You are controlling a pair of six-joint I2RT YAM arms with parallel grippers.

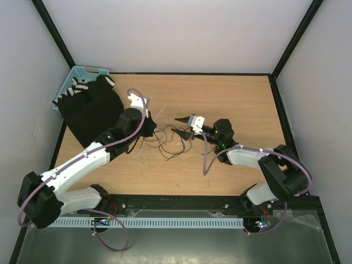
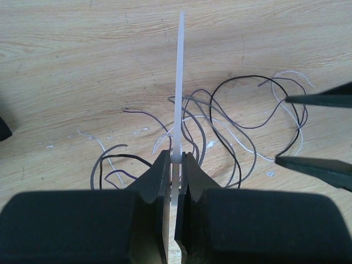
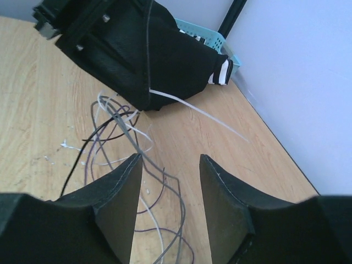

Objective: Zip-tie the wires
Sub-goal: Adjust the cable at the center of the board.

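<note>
The wires (image 1: 170,141) lie in a loose tangle of thin dark and pale strands at the table's middle, also seen in the left wrist view (image 2: 242,116) and the right wrist view (image 3: 110,129). My left gripper (image 2: 176,158) is shut on a white zip tie (image 2: 179,71), which sticks out past the fingertips over the tangle's left side (image 1: 160,114). My right gripper (image 3: 171,159) stands open at the tangle's right edge (image 1: 180,126). A few strands run across the gap by its left finger (image 3: 124,187). Its two fingertips (image 2: 289,99) straddle a dark loop.
A black cloth bag (image 1: 91,107) lies at the back left, partly over a light blue basket (image 1: 77,77). Black frame posts and white walls enclose the table. The left arm's black wrist (image 3: 137,49) sits close ahead of my right gripper.
</note>
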